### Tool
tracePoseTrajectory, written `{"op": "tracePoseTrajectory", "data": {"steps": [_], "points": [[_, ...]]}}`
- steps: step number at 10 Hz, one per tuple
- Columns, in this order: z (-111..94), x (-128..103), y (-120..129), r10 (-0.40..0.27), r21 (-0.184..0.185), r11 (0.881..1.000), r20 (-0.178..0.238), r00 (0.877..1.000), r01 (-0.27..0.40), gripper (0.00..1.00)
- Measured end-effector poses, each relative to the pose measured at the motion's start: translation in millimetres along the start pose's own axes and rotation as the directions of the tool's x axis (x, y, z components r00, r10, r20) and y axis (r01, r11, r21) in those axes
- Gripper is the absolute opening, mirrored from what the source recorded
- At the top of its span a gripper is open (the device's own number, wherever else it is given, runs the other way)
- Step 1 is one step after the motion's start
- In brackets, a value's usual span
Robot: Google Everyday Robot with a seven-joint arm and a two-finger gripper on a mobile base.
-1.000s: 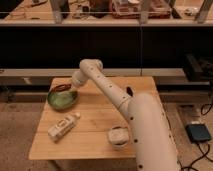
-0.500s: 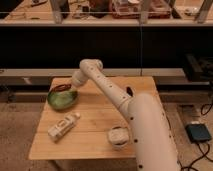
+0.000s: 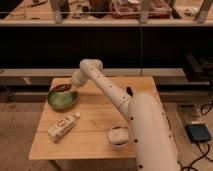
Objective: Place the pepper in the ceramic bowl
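The green ceramic bowl [image 3: 61,98] sits at the far left of the wooden table [image 3: 95,117]. My gripper [image 3: 69,90] hangs over the bowl's far right rim, at the end of the white arm that bends at an elbow [image 3: 90,67]. A small reddish shape [image 3: 61,88] at the bowl's far rim, right by the gripper, may be the pepper. I cannot tell whether it is held or lying in the bowl.
A cream labelled bottle [image 3: 64,126] lies on its side at the front left. A small white bowl [image 3: 118,136] stands near the front edge beside the arm's base. A small dark object [image 3: 129,91] lies at the back right. Dark shelving runs behind the table.
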Motion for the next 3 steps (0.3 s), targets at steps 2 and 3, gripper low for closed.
{"op": "tracePoseTrajectory", "data": {"steps": [2, 3], "points": [[0.0, 0.0, 0.0, 0.000, 0.000, 1.000, 0.000, 1.000, 0.000, 0.80], [0.0, 0.0, 0.0, 0.000, 0.000, 1.000, 0.000, 1.000, 0.000, 0.80]]}}
